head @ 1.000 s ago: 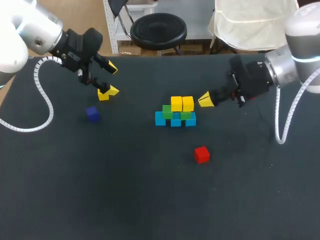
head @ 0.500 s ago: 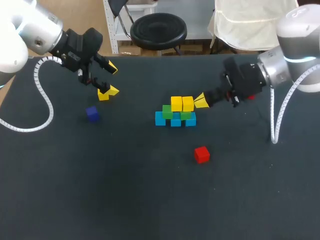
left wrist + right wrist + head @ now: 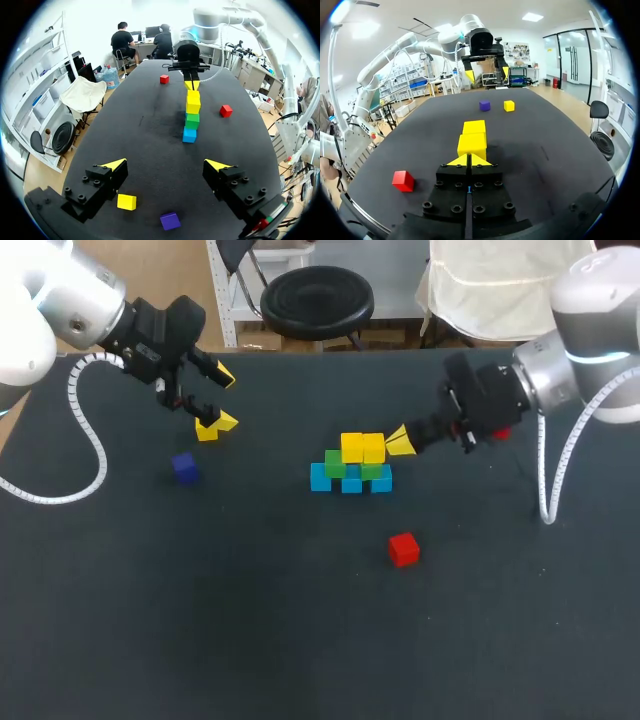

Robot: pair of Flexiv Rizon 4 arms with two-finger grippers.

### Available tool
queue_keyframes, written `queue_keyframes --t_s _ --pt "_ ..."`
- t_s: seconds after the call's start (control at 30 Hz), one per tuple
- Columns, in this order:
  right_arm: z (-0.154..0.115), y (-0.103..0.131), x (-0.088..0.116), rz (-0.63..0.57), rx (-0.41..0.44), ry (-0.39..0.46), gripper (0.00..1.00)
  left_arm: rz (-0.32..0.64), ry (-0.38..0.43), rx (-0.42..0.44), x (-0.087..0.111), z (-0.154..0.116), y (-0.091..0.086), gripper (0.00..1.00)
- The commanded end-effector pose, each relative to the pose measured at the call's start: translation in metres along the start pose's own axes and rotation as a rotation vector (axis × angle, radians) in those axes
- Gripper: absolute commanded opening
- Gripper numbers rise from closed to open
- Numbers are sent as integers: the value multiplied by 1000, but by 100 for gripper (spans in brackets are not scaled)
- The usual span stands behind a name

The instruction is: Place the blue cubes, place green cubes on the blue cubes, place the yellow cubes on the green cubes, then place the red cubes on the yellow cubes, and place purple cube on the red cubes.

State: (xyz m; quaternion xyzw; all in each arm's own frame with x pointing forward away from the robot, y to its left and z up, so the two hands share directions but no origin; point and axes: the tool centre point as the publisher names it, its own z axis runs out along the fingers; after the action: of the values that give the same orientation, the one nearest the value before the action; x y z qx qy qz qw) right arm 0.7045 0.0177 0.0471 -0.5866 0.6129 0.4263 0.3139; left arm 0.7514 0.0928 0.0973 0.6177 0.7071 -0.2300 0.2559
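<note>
Near the middle of the dark table (image 3: 300,640) stands a small stepped pile: three blue cubes (image 3: 350,481) in a row with small gaps between them, two green cubes (image 3: 336,462) on them, and two bright yellow cubes (image 3: 362,448) side by side on top. My right gripper (image 3: 402,442) has its fingers pressed together, the joined yellow tips right against the side of the yellow cubes. A red cube (image 3: 404,549) lies alone in front of the pile, apart from it. Well off to the left, my left gripper (image 3: 220,400) hangs with fingers spread wide, holding nothing. A purple cube (image 3: 184,467) and a loose yellow cube (image 3: 126,201) lie on the table near it.
</note>
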Motion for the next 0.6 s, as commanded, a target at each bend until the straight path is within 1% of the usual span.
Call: queue_keyframes --t_s 0.03,0.17,0.37,0.4,0.43,0.47,0.5,0.53,0.6 --pt "-5 6 1 8 26 0 0 -1 4 2 -1 0 1 100" --pt "-15 8 0 3 49 2 0 -1 4 2 -1 0 1 100" --pt "-25 13 -11 -23 64 7 0 -1 4 2 -1 0 1 100" --pt "-26 15 -15 -30 66 8 9 -1 4 2 -1 0 1 100" --pt "-28 17 -17 -34 69 10 22 -1 4 2 -1 0 1 100" --pt "-29 19 -19 -36 70 11 40 -1 4 2 -1 0 1 100" --pt "-30 20 -20 -41 68 10 80 -1 4 2 -1 0 1 100" --pt "-32 22 -22 -47 69 15 100 -1 4 2 -1 0 1 100" --pt "-35 24 -26 -55 73 24 100 -1 4 2 -1 0 1 100"
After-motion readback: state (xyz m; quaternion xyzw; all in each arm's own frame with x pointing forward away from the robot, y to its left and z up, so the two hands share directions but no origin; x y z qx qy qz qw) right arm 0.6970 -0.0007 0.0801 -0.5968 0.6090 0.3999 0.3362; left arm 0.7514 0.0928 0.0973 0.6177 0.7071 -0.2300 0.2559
